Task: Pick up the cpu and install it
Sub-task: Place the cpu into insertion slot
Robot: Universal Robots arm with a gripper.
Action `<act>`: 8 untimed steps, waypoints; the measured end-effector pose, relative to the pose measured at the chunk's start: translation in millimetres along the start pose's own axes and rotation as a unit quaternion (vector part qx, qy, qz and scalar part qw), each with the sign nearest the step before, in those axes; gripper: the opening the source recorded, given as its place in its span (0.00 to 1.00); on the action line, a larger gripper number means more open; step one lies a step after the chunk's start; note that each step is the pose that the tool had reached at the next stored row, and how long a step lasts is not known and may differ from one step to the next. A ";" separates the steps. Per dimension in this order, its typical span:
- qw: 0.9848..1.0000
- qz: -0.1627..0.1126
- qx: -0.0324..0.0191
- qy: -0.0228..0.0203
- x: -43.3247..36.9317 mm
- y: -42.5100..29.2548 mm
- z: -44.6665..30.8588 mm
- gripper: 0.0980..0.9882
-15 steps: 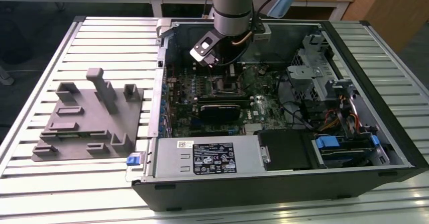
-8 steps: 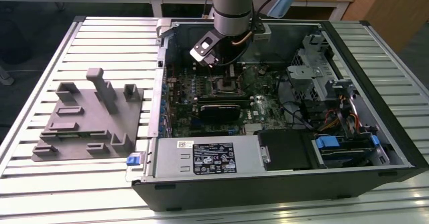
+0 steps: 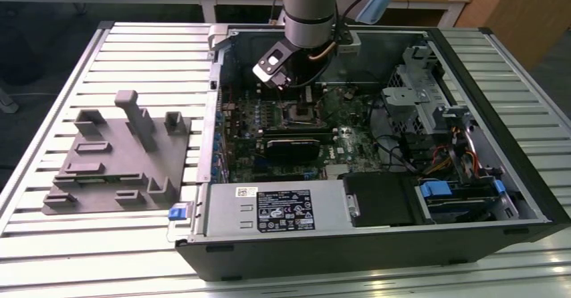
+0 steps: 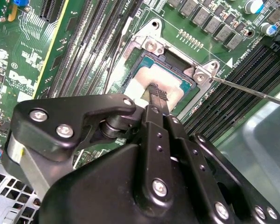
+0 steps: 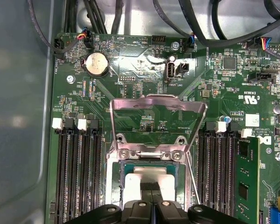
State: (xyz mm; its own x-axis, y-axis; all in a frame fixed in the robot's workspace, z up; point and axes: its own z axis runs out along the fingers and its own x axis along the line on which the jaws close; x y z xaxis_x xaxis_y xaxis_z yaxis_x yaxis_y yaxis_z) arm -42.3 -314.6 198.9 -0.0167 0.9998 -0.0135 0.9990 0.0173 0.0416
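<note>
The cpu (image 4: 175, 81) already lay in the socket (image 4: 151, 45), under the gripper (image 4: 156, 93), whose fingers were closed together with their tips on its silver top; the retention frame (image 5: 158, 98) stood open, so I judge that locking remained

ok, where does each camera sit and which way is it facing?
Exterior view: off the arm, looking down into the open computer case on the slatted table; the arm shows.
First wrist view: on the arm, looking down the claw at the motherboard; claw tips show.
Second wrist view: on the arm, slanting past the claw's black body at the socket.
Shared: both wrist views show the shut claw tips over the cpu in the socket.
</note>
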 end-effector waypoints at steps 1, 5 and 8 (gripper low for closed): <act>1.000 0.000 0.000 0.000 0.1 0.0 0.2 0.01; 1.000 0.000 0.000 0.000 0.1 0.1 0.2 0.01; 1.000 0.000 0.000 0.000 0.1 0.1 0.0 0.01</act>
State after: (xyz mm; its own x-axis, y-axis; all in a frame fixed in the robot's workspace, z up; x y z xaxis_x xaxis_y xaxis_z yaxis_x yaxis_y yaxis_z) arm -42.2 -314.5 198.9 -0.0166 0.9998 -0.0127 0.9990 0.0172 0.0422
